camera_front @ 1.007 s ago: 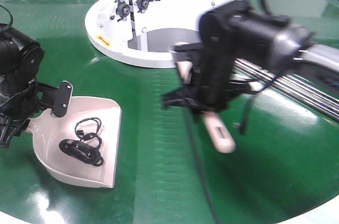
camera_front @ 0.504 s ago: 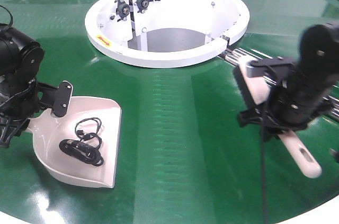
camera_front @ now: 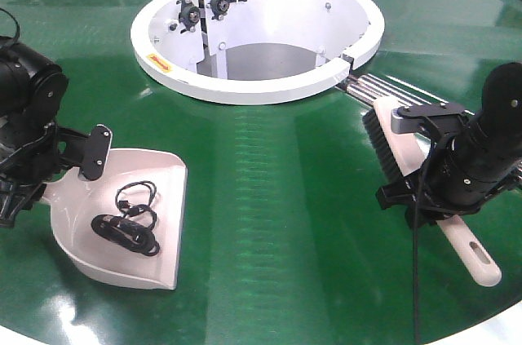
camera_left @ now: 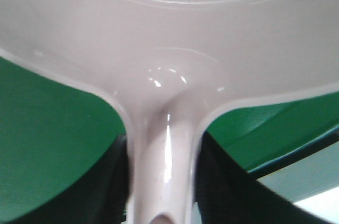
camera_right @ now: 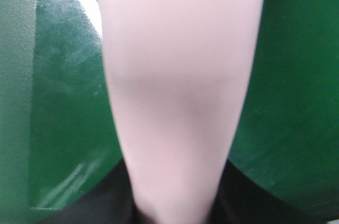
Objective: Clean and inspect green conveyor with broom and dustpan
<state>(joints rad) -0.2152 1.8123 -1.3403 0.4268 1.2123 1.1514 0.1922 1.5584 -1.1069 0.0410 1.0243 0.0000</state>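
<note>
Green conveyor (camera_front: 269, 198) appears swept: black cable (camera_front: 130, 223) in dustpan (camera_front: 161, 178). Left gripper (camera_front: 73, 174) clamps dustpan, right gripper (camera_front: 416, 161) clamps broom (camera_front: 473, 247); inspection remains.

The right gripper (camera_front: 424, 167) hides the middle of the broom (camera_front: 475, 252), the left gripper (camera_front: 50, 183) hides the handle of the dustpan (camera_front: 167, 186)

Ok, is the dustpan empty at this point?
No, a tangled black cord lies inside the dustpan, near the middle of its floor.

Left hand (camera_front: 77, 167), right hand (camera_front: 432, 202) both clamped.
</note>
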